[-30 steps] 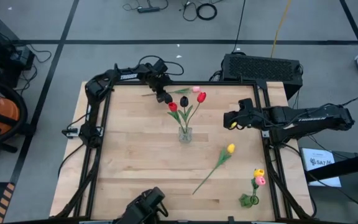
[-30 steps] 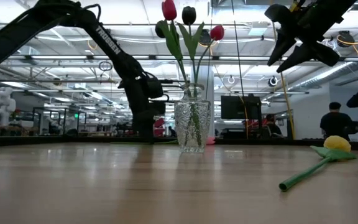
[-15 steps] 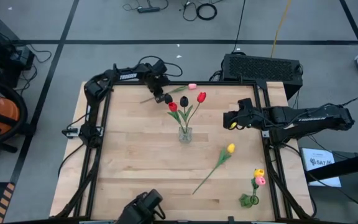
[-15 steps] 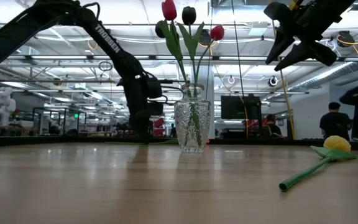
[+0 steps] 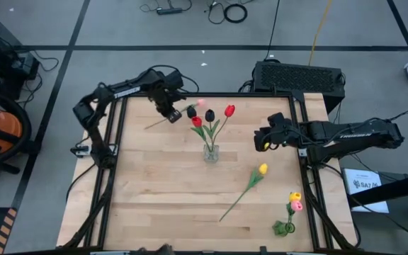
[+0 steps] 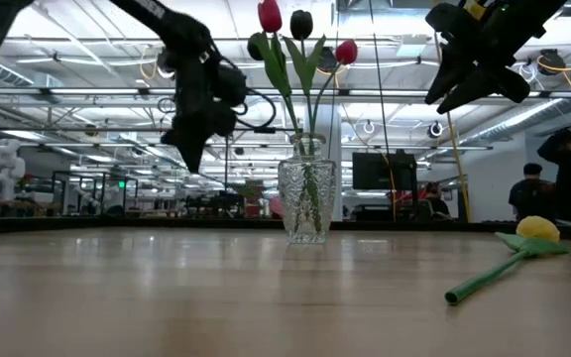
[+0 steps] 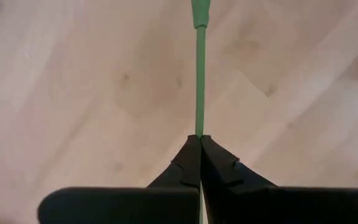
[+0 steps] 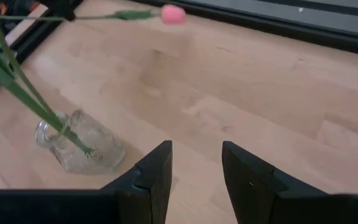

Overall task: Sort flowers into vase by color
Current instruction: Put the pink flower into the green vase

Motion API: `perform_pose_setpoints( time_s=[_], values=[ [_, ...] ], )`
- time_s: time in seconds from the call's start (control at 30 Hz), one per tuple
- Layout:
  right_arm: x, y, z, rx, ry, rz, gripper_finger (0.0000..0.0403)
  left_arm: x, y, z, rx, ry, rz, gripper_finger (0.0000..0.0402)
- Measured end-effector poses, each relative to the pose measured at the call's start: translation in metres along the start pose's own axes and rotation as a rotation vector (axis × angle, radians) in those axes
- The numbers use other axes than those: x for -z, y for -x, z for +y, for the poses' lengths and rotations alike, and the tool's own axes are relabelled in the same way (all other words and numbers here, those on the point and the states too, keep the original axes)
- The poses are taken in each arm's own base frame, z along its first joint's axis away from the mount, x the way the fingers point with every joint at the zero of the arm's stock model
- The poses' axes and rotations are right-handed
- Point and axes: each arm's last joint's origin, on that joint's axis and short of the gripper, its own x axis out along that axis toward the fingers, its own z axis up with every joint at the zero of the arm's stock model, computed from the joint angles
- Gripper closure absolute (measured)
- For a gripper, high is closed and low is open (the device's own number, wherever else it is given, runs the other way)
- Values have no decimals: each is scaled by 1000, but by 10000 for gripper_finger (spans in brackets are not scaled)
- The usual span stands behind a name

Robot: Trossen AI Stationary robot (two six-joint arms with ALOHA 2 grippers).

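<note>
While the left tool (image 5: pixel 173 113) pinched the thin green stem of a pink tulip (image 5: pixel 200 103) between its closed fingers (image 7: pixel 191 163), the step in hand looked to be the lifting of that flower off the table near the glass vase (image 5: pixel 210 152). Seen from above, the tool hung off the vase's far-left side, above the wooden surface (image 5: pixel 154 184), with the stem running through it and the pink head pointing toward the vase's blooms, near the black tulips (image 5: pixel 210 115) but apart from them. In the low view the tool (image 6: pixel 198 109) sat well clear of the surface, to the left of the vase (image 6: pixel 306 202) and at about the height of the leaves. Two red tulips (image 5: pixel 229 110) and two black ones already stood in the vase. The next move, as I judged it, called for tipping the stem's cut end downward and bringing it over the vase's narrow mouth without knocking the stems already there; whether pink belonged with those colours could not be settled from what showed. The right tool (image 5: pixel 263 139) waited with its fingers (image 8: pixel 156 168) parted and holding nothing, raised to the right of the vase. A yellow tulip (image 5: pixel 262 168) lay flat on the surface to the vase's near right, and a small cluster of yellow and pink heads (image 5: pixel 295 201) lay farther out the same way.
</note>
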Motion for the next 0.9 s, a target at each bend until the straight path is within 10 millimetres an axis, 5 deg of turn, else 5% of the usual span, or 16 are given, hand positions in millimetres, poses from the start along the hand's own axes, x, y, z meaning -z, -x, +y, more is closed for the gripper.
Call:
perform_pose_setpoints(
  time_s=[0.47,0.7,0.9],
  values=[
    [2,0,1,-47,168,63,271,89,85,-84,17,298,-187,401],
    [2,0,1,-48,219,62,271,146,119,-120,41,357,-438,401],
    [2,0,1,-49,240,61,271,168,143,-148,177,283,-735,401]
  ],
)
